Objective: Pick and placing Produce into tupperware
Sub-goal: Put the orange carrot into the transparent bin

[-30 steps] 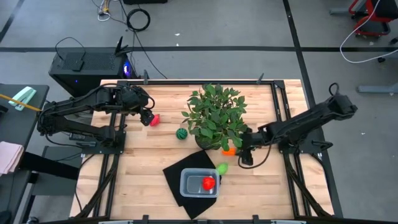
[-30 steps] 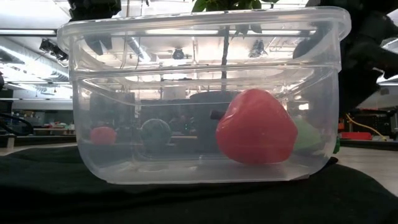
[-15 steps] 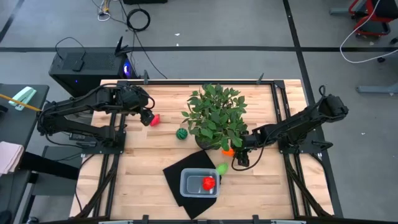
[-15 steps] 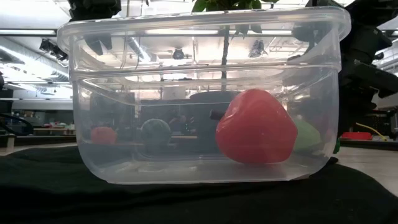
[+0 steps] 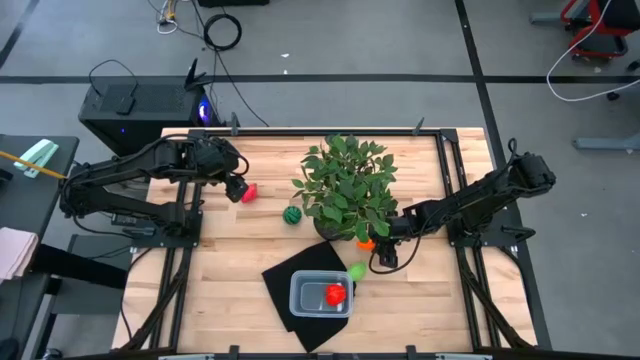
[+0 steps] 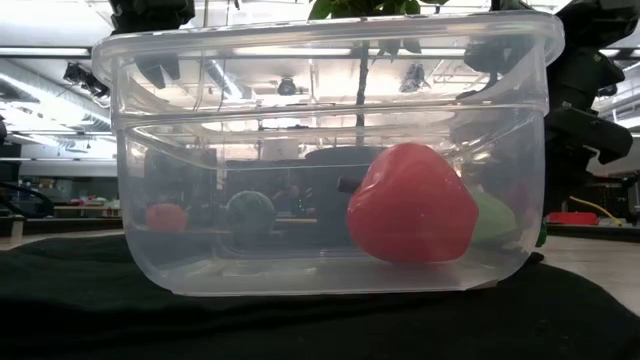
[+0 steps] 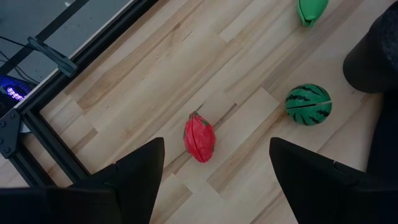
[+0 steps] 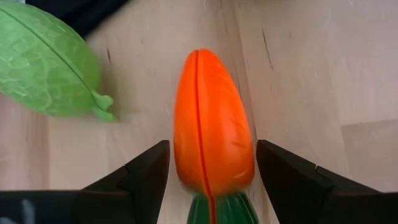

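The orange carrot [image 8: 211,130] lies on the wood between my right gripper [image 8: 211,168] fingers, spread, not gripping; its green end is cut off. Tupperware [image 5: 320,293] at seven o'clock holds one red piece [image 5: 335,293]. My left gripper [image 7: 214,168] hangs spread above the other red piece [image 7: 199,137].

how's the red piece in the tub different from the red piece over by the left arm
The red piece in the tupperware sits inside the clear tupperware; the red piece near the left pincer lies on the bare wooden table. The first looks rounder, the second slimmer with a seam along it. Both are red toy produce, neither gripped.
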Controlling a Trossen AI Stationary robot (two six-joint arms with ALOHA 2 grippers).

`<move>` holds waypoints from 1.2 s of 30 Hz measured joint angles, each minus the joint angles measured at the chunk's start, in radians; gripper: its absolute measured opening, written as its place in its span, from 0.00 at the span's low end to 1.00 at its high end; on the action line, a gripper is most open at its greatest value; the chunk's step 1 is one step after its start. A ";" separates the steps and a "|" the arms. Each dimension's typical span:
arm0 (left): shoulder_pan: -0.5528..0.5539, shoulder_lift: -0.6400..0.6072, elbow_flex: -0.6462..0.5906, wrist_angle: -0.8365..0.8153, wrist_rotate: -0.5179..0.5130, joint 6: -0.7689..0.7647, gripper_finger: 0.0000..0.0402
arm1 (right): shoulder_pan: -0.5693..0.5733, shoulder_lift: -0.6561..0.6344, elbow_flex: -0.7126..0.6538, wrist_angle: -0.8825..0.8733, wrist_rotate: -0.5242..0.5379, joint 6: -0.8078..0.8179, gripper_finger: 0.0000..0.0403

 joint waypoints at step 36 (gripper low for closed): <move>0.000 0.000 0.000 0.000 0.000 0.002 0.74 | 0.246 -0.361 0.054 -0.167 -0.106 0.324 0.46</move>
